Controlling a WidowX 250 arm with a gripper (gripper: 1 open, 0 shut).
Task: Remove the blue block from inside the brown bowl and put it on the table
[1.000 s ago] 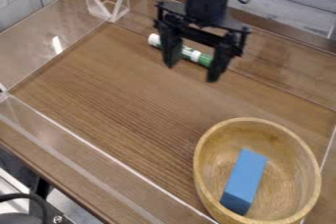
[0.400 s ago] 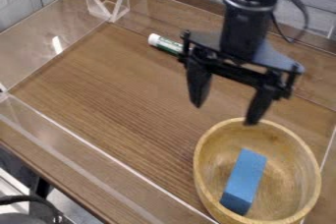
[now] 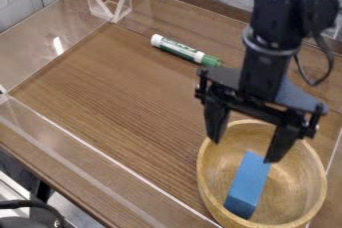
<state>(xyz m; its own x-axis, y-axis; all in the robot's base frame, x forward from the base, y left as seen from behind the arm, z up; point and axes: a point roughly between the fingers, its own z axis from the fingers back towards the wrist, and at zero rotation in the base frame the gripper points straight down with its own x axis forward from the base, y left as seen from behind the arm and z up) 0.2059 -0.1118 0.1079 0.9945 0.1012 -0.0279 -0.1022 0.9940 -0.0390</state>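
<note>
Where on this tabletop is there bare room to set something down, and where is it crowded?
Bare wood runs left of the bowl, up to the clear wall and marker. Crowded: the bowl, with the blue block inside and the gripper above.

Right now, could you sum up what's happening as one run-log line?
gripper: open, above bowl | blue block: inside brown bowl | marker: on table

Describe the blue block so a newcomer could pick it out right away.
On the wood-grain tabletop, find the wide, round, tan bowl at the lower right, below the black gripper. Inside it lies a small, plain, elongated block. Its solid bright blue sets it apart from the tan bowl around it and from the green-and-white marker farther back on the table.
</note>
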